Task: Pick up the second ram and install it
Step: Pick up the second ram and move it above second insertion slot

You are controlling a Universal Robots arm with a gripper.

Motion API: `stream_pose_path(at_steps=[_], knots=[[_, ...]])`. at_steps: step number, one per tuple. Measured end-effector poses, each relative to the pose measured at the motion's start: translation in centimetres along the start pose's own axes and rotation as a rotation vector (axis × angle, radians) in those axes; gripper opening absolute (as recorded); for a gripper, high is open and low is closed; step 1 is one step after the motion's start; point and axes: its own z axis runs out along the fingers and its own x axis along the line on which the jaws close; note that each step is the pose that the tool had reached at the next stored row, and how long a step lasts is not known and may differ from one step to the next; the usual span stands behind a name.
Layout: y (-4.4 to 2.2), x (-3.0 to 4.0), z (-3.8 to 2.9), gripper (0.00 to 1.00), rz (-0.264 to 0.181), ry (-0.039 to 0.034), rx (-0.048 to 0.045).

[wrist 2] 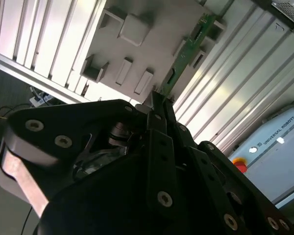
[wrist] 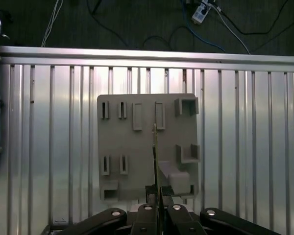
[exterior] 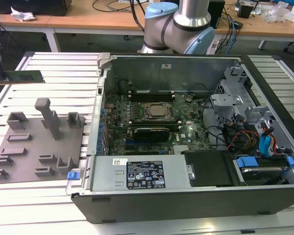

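Second wrist view shows jaws clamped on the second ram (wrist 2: 186,54) over the grey slotted plate (wrist 2: 154,46).

The second ram (wrist 2: 186,53) is a green stick dotted with dark chips, set against the matt black of the end effector (wrist 2: 158,100). The fixture plate (wrist: 137,147) is plain light grey. The worktop (wrist: 245,147) is silvery metal, ribbed in parallel slats. In the exterior view the motherboard (exterior: 186,136) is green and the computer case (exterior: 186,208) black. The power supply (exterior: 108,174) is silver with a black-and-white label, the cables (exterior: 245,137) are red, orange and blue, and the robot arm (exterior: 186,19) is silver and pale blue.
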Motion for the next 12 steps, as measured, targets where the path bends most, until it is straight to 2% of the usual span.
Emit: stream_pose_path(at_steps=[2, 4, 7, 12], knots=[[-0.87, 0.01, -0.04, 0.14, 0.000, 0.0000, 0.0001], [-1.32, 0.00, -0.06, 0.14, 0.000, -0.0001, 0.0001], [-2.70, 0.01, -0.13, 0.14, 0.000, 0.0000, 0.0000], [-4.42, 0.02, -0.21, 0.14, 0.000, 0.0001, -0.0001]])
